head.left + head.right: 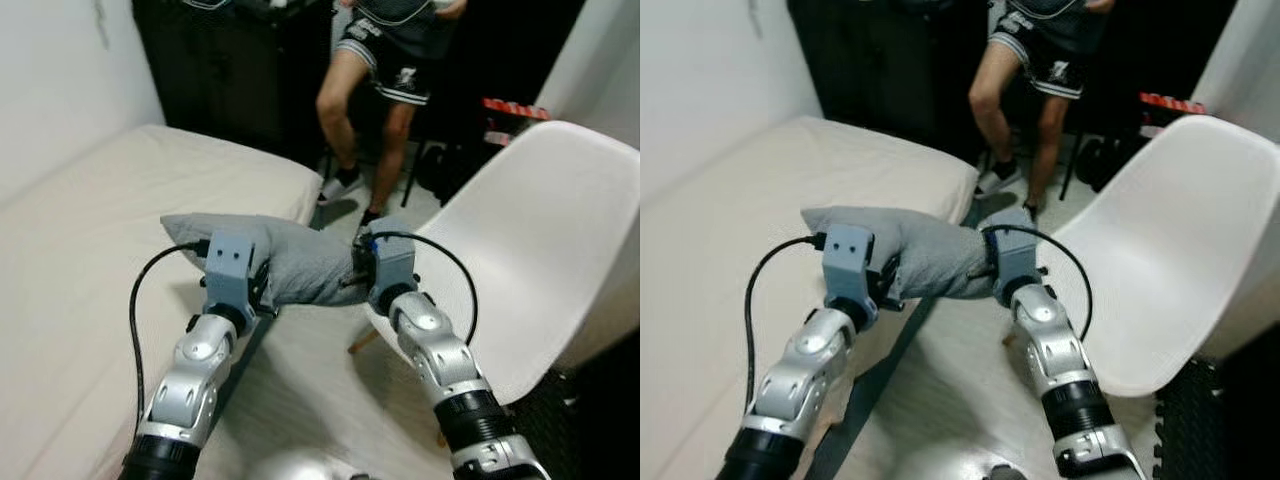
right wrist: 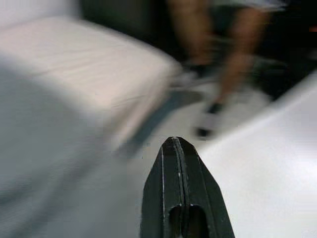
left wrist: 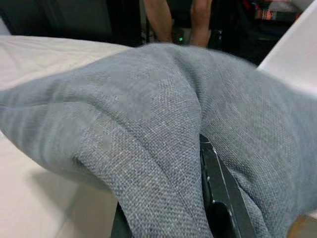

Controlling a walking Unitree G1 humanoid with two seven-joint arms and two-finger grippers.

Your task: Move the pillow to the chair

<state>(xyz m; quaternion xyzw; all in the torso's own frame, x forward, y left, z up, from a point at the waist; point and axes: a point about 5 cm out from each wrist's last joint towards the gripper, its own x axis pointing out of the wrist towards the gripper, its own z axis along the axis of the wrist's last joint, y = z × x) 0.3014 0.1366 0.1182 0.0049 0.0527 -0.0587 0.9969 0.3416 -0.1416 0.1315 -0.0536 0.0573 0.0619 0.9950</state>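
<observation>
Both silver arms reach forward from the near edge, and between them a grey pillow (image 1: 300, 262) hangs in the air, clear of the bed (image 1: 90, 260) and the chair (image 1: 540, 250). On the left, the left tool (image 1: 258, 285) is at the pillow's near left end; the left wrist view shows one black finger (image 3: 218, 193) tucked under a fold of the grey cloth, with fabric draped over it, so it has hold of the pillow. On the right, the right tool (image 1: 358, 268) presses against the pillow's right end. In the right wrist view its two fingers (image 2: 181, 188) lie flat together with nothing between them, the blurred pillow just beside them. That wrist view is smeared.

Left of the pillow lies the cream bed, its far corner close behind the pillow. Right of it stands the white moulded chair, its seat near the right arm. Farther off, a person (image 1: 385, 70) in dark shorts and light grey shoes stands before dark furniture.
</observation>
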